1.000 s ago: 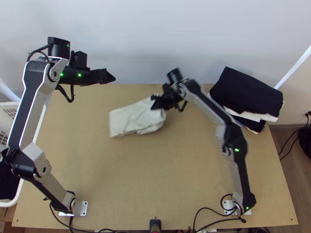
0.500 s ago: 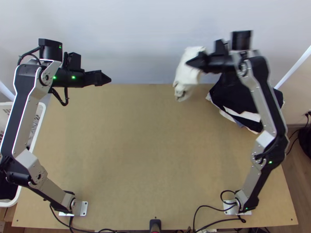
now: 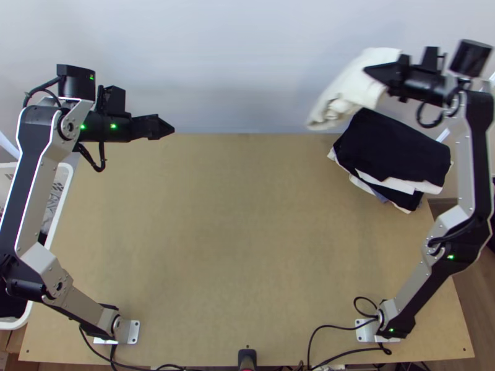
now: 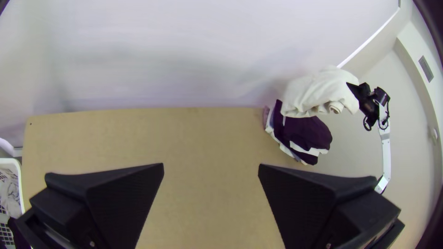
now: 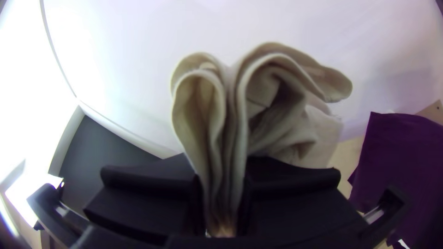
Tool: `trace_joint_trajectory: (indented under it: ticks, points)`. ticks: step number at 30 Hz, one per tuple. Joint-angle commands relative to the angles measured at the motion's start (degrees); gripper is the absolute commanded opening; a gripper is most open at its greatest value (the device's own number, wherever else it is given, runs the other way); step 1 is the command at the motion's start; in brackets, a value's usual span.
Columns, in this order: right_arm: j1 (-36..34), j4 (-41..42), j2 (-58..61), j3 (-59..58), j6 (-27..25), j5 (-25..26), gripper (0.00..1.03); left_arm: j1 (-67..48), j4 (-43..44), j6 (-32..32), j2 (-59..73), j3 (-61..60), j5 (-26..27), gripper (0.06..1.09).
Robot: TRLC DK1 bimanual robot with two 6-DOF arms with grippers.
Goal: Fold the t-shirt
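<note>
Cream-white cloth is up in the air: it is the t-shirt (image 3: pixel 356 77), all folded into a thick bundle. The right gripper (image 3: pixel 367 69) has it pinched tight between its two flat black fingers. In the top view, the fingers come in from the right side and lie across the upper part of the bundle. The other end slants down to the left, and its edges curl up like a little roll. In the right wrist view, lots of layers are squeezed together in the middle. Past the fingers, they puff out in big loops on both sides.

The t-shirt is up near the pile of clothes (image 3: pixel 396 148) at the far right corner of the counter (image 3: pixel 247 235). The pile has a black piece on top, with white and dark layers peeking out under it. In the left wrist view, the t-shirt covers a bit of the pile's top, and its rolled end shows.

The left gripper (image 3: pixel 172 130) is up in the air on the other side, near the far left part of the counter. It has nothing in it. In the left wrist view, its two fingers are wide apart.

A white basket (image 4: pixel 20 184) is by the left side of the counter, with grey and dark cloth inside. Black wires (image 3: pixel 334 326) curl along the near edge of the counter. Behind it all is a pale wall (image 3: pixel 204 62).
</note>
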Motion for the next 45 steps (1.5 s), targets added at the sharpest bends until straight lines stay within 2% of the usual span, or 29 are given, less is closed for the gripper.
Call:
trace_joint_trajectory:
  ticks: [1,12,19,24,34,41,45]
  points:
    - [-2.8,1.4,-2.8,2.7,2.4,-2.7,0.03,0.4,-0.6,0.8,-2.0,-0.9,0.1,1.05]
    - [-9.3,0.4,-1.7,1.3,2.2,-8.2,0.03,-0.3,-0.5,0.5,-2.5,-1.0,0.2,1.05]
    - [-9.8,0.4,1.4,1.3,1.3,-9.1,0.03,-0.4,-0.5,0.2,-3.4,-1.8,0.2,1.05]
    - [-11.7,-2.6,5.1,0.2,-0.3,-9.7,0.03,-0.4,-0.5,0.2,-4.2,-2.2,0.2,1.05]
    - [-17.2,-18.0,8.8,0.2,-17.6,-8.1,0.03,0.4,-0.5,0.9,-4.7,-2.4,0.1,1.05]
    - [-18.9,-29.4,9.9,-0.6,-31.9,-1.2,0.03,-0.1,0.2,0.7,-4.1,-2.3,0.2,1.05]
    - [-20.3,-30.7,9.8,-1.9,-34.7,-0.2,0.03,-0.2,0.2,0.8,-3.9,-2.4,0.2,1.05]
